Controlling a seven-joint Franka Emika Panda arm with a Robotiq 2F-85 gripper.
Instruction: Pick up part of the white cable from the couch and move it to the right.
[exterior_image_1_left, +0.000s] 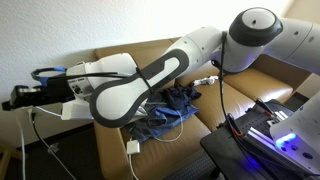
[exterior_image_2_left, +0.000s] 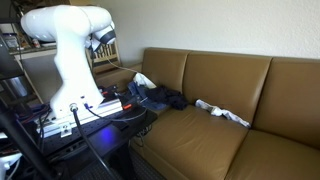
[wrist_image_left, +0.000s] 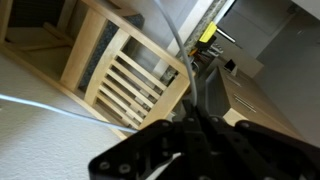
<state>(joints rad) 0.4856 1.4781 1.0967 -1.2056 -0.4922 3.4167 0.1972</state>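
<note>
The brown couch (exterior_image_1_left: 240, 100) shows in both exterior views (exterior_image_2_left: 200, 120). My arm reaches far past its end. In the wrist view my gripper (wrist_image_left: 196, 108) has its fingers closed together on a thin white cable (wrist_image_left: 176, 45) that runs up and away from the tips. In an exterior view the gripper (exterior_image_1_left: 20, 98) is off the couch's side, and the cable (exterior_image_1_left: 29, 128) hangs down from it. A white plug block (exterior_image_1_left: 133, 147) lies at the couch's front edge. In the other exterior view only the wrist (exterior_image_2_left: 103, 42) shows; the fingers are hidden.
A heap of dark blue clothes (exterior_image_1_left: 170, 108) lies on the couch seat, also seen as (exterior_image_2_left: 162, 98). A white cloth (exterior_image_2_left: 222, 111) lies on the middle cushion. A slatted wooden frame (wrist_image_left: 120, 70) stands near the gripper. A table with lit electronics (exterior_image_1_left: 270, 130) stands in front.
</note>
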